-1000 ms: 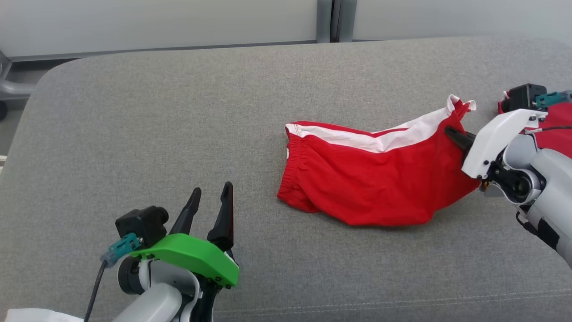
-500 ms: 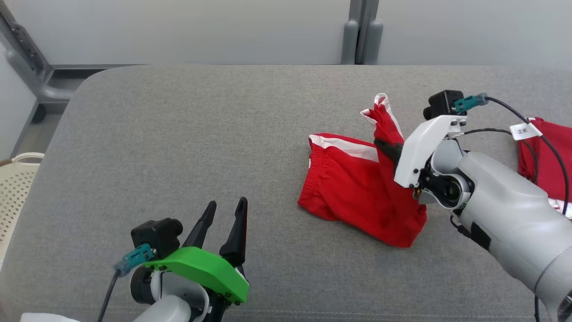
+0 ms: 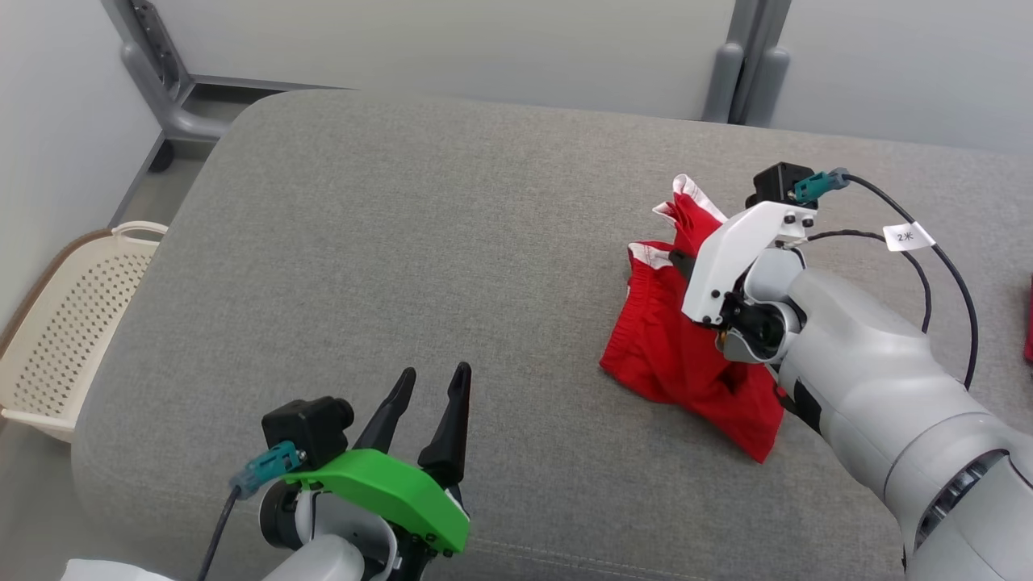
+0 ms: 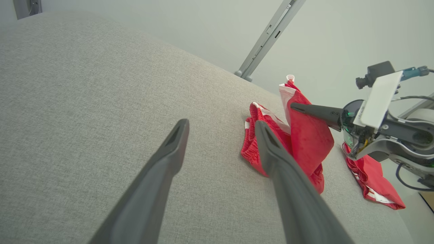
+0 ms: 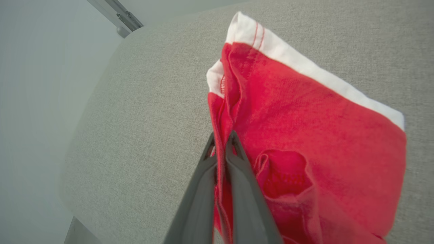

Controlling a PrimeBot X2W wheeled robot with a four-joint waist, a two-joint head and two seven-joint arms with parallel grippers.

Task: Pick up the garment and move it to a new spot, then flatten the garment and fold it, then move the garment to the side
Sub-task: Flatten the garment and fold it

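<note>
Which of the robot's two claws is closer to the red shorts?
The right. The right gripper is shut on the red shorts; the left gripper hangs open, apart from them, above the grey cushion.

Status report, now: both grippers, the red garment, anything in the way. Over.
Right gripper shut on red garment, one end lifted, rest on grey cushion. Left gripper open, empty, apart from it. Second red cloth farther right, apart.

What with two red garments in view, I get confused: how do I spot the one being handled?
On the grey cushion, look right of centre. The red shorts with white trim are bunched up in the shut right pincer; the other red garment lies apart, untouched.
</note>
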